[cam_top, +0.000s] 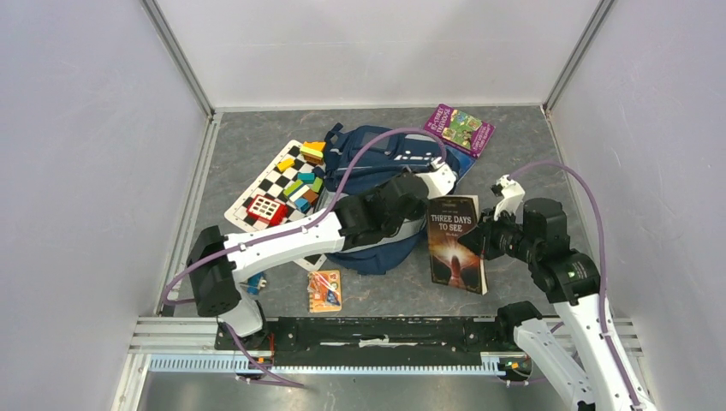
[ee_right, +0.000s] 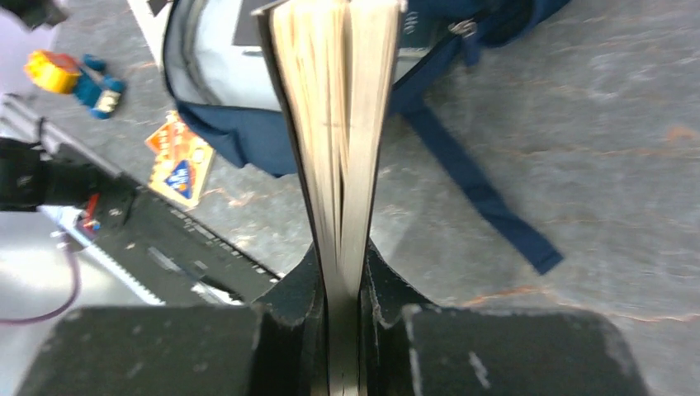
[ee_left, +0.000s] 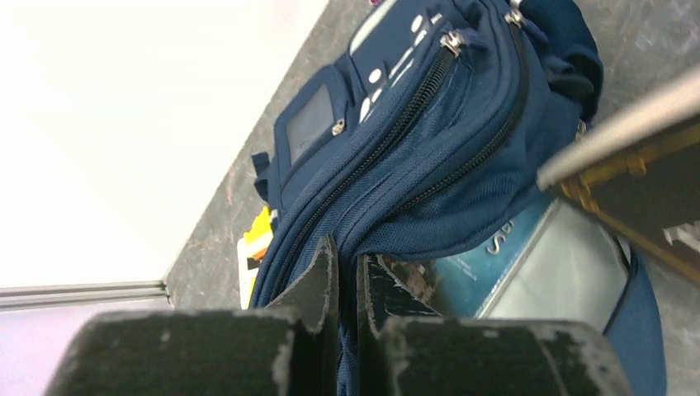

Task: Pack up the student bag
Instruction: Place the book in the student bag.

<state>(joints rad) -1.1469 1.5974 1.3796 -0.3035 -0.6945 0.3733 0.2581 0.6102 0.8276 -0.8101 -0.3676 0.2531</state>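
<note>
The student bag (cam_top: 381, 150), a navy-blue backpack, lies in the middle of the table with its mouth toward the near edge. In the left wrist view my left gripper (ee_left: 347, 272) is shut, pinching a fold of the bag's blue fabric (ee_left: 429, 165) at the rim of the opening. A blue book (ee_left: 495, 256) and grey lining show inside. My right gripper (ee_right: 345, 272) is shut on the edge of a dark paperback, "Three Days to See" (cam_top: 454, 240), held just right of the bag. Its spine points toward the bag.
A purple book (cam_top: 460, 128) lies at the back right. A checkerboard (cam_top: 257, 184) with several coloured blocks (cam_top: 300, 184) sits left of the bag. An orange card pack (cam_top: 324, 289) and a small blue-and-yellow toy (cam_top: 255, 282) lie near the front rail (cam_top: 377, 330). A bag strap (ee_right: 487, 198) trails across the table.
</note>
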